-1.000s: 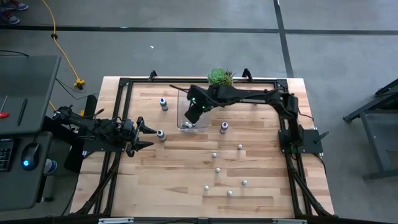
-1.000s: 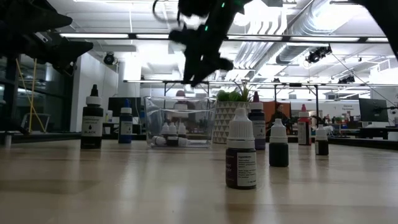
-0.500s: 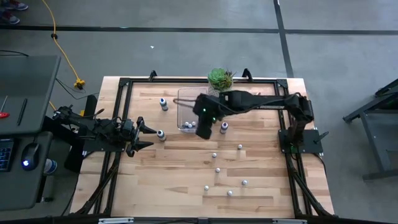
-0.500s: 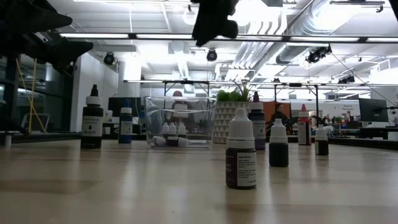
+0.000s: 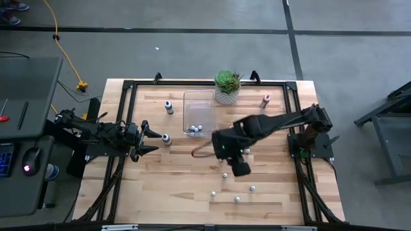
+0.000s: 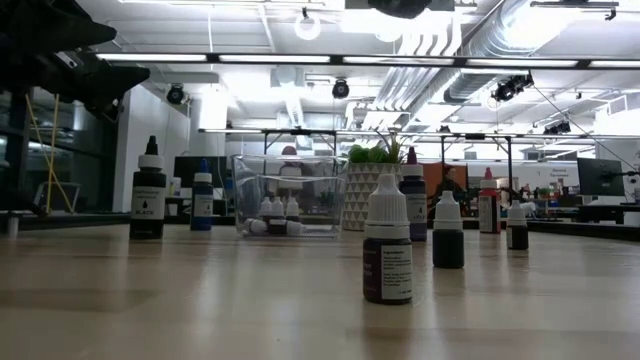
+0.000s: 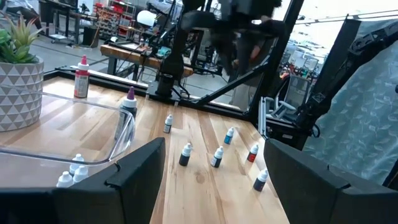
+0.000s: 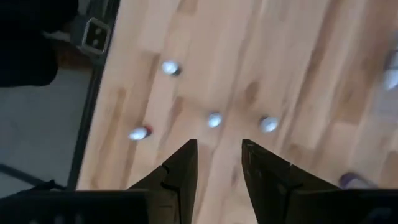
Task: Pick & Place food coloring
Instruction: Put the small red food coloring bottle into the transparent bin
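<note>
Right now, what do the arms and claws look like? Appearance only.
Both arms are black and jointed. The left claw has two pointed black fingers; its wrist view shows broad matte dark fingers. The right claw has two dark tapered fingers with flat inner faces. A green indicator light glows on the right arm.

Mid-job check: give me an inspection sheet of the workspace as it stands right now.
Surface: wooden table in a black frame.
Job's things: three bottles lie in the clear bin; others stand loose on the table, including a blue-capped one left of the bin and a red one near the far right corner.
Clutter: potted succulent beside the bin.
Grippers: right gripper open and empty, above the loose bottles near mid-table; left gripper open, waiting at the table's left edge.
Cables: yellow cord on the floor.
Surroundings: desk with mouse at left.
</note>
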`<move>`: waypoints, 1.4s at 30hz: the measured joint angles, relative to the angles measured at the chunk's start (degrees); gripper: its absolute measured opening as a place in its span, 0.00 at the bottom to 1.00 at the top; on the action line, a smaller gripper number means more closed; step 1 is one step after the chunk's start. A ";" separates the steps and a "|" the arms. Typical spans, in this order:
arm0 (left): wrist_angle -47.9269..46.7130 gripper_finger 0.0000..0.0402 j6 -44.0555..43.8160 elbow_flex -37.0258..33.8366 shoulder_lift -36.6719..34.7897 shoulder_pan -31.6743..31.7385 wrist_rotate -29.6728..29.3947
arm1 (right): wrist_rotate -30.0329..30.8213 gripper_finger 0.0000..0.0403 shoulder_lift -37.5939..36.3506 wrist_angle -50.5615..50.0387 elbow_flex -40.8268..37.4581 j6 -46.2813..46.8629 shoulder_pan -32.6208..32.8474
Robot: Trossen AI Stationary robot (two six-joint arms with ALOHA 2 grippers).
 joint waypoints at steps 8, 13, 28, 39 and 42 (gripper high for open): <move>0.00 0.68 0.00 0.00 -0.01 0.00 -0.01 | 6.26 0.29 0.00 -3.32 -0.01 21.31 10.07; 0.00 0.68 0.00 0.00 -0.01 -0.02 0.01 | 8.24 0.29 0.37 -3.81 0.01 40.30 15.50; 0.00 0.68 0.00 0.00 -0.01 -0.01 -0.02 | 9.83 0.29 10.31 -0.31 0.01 69.17 22.60; 0.00 0.68 0.00 0.00 -0.01 -0.02 -0.02 | 12.15 0.29 15.82 3.49 0.08 72.30 22.30; 0.00 0.68 0.00 0.00 0.00 -0.01 0.00 | 11.98 0.29 16.88 3.34 0.08 72.70 22.30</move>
